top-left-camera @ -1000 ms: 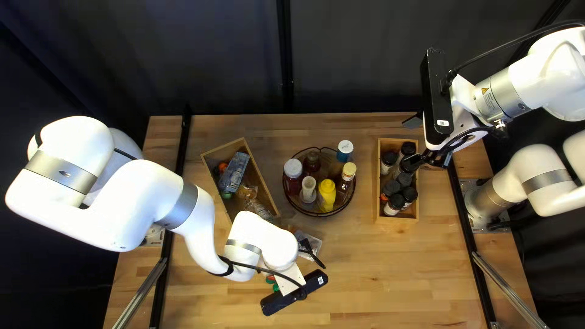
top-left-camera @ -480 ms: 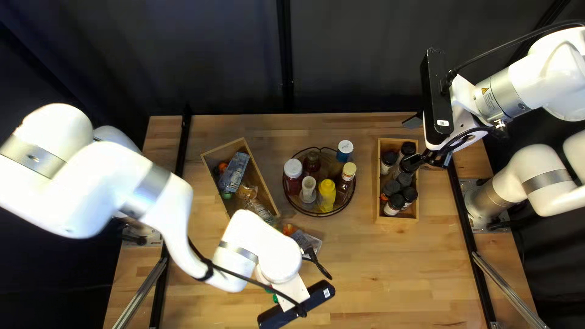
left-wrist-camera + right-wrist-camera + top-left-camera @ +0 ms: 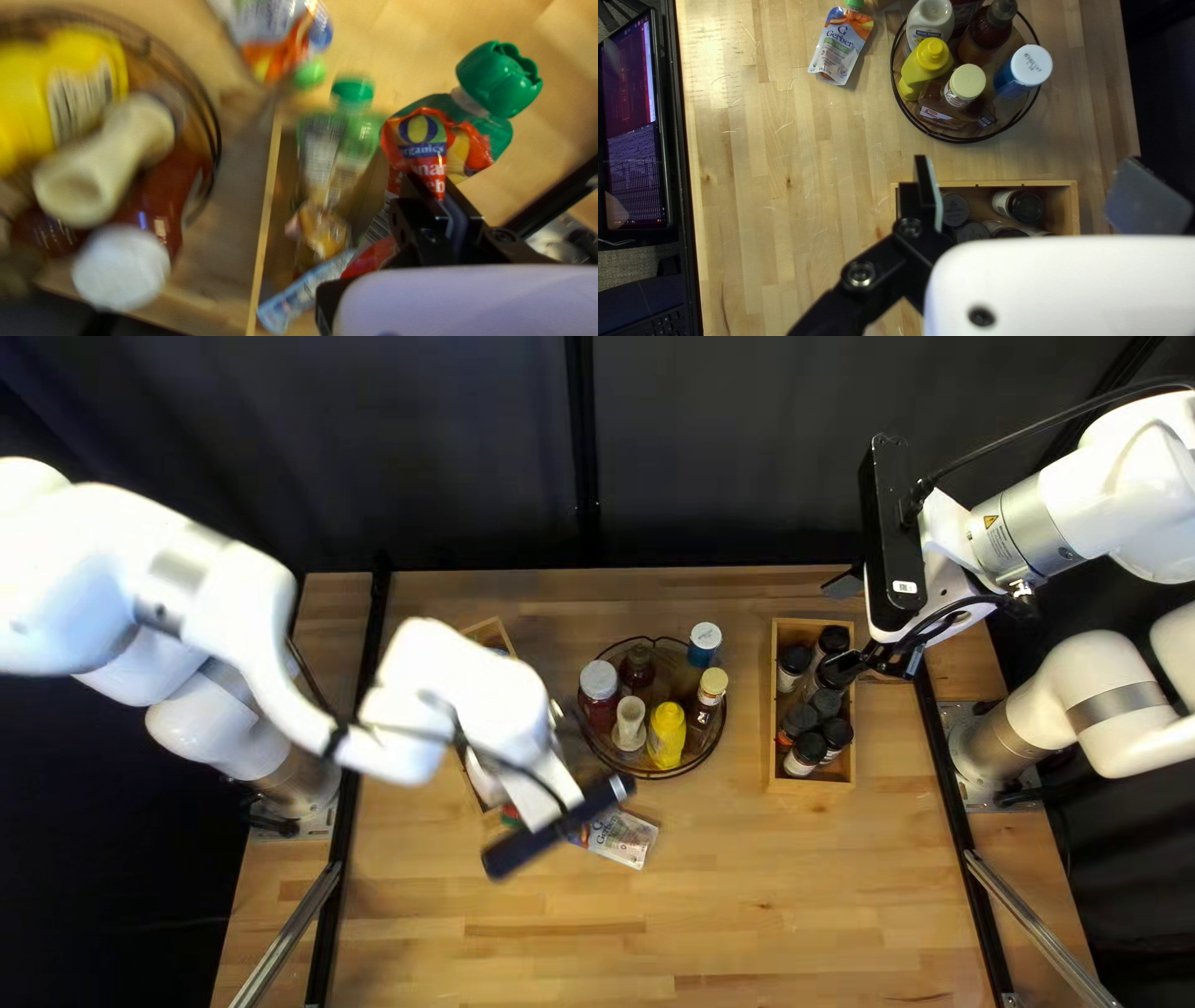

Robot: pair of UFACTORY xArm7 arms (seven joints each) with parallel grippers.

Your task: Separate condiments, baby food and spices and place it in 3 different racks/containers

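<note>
My left gripper (image 3: 554, 824), largely hidden beneath its mount in the top left view, is over the left wooden box (image 3: 488, 632). In the left wrist view my left gripper (image 3: 433, 186) is shut on a red and green pouch (image 3: 423, 138) beside other pouches (image 3: 336, 146) in that box. Another pouch (image 3: 623, 838) lies on the table. Condiment bottles, one yellow (image 3: 667, 737), stand in the round wire rack (image 3: 647, 773). Dark-capped spice jars (image 3: 807, 751) fill the right wooden box (image 3: 812, 784). Above its edge is my right gripper (image 3: 881, 662); in the right wrist view my right gripper (image 3: 1027, 167) stands open and empty.
A screen (image 3: 632, 124) stands past the table's edge in the right wrist view. Black rails (image 3: 362, 709) run along the table's left and right sides. A dark curtain (image 3: 473, 448) hangs behind the far edge.
My left arm has swung up and to the left toward the left box, uncovering the near part of the table and more of the loose pouch. My right arm has stayed still.
</note>
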